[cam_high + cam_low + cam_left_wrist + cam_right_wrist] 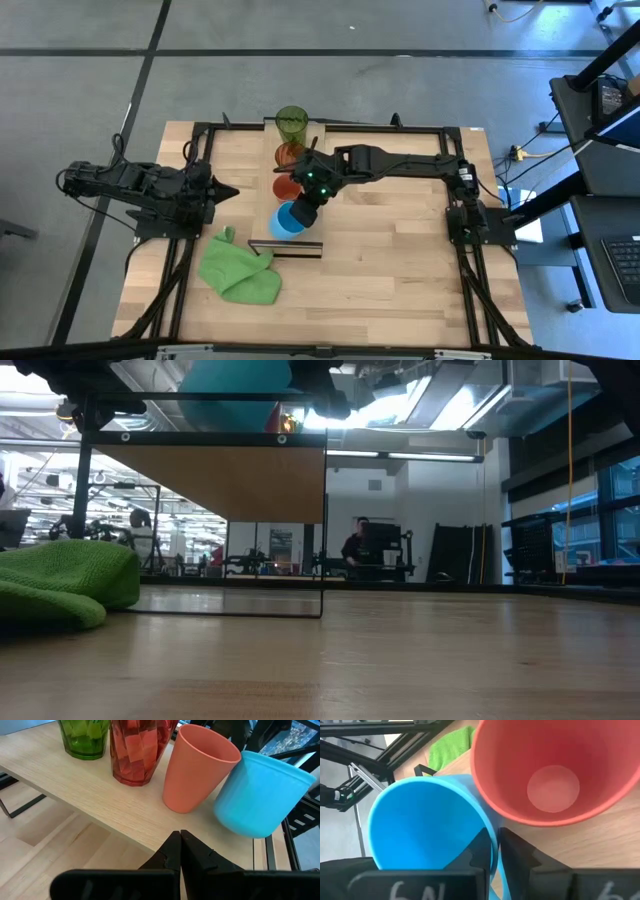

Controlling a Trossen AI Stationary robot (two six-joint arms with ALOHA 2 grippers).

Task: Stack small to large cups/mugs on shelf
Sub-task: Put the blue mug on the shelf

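Four cups stand in a row on the pale shelf (100,795): the green tumbler (85,737), the red-orange tumbler (140,750), the small red cup (197,767) and the light-blue mug (262,795), which sits tilted at the row's near end. Its handle shows only in part. From above, the row runs from the green tumbler (292,122) to the blue mug (288,222). My right gripper (492,837) (303,212) is part open at the blue mug. My left gripper (179,834) (232,190) is shut, left of the shelf, pointing at the cups. My right gripper has the light-blue mug's rim between its fingers (487,822), on the side next to the small red cup. One finger (480,847) is inside the mug and the other (520,852) outside, coming from above. The mug is tilted; whether its base touches the shelf, I cannot tell.
A green cloth (240,268) (60,585) lies on the tabletop left of the shelf's near end. The shelf's dark legs (323,530) stand on the butcher-block table (400,270). Black frame rails run along the table's sides. A person sits far off in the room (358,545).
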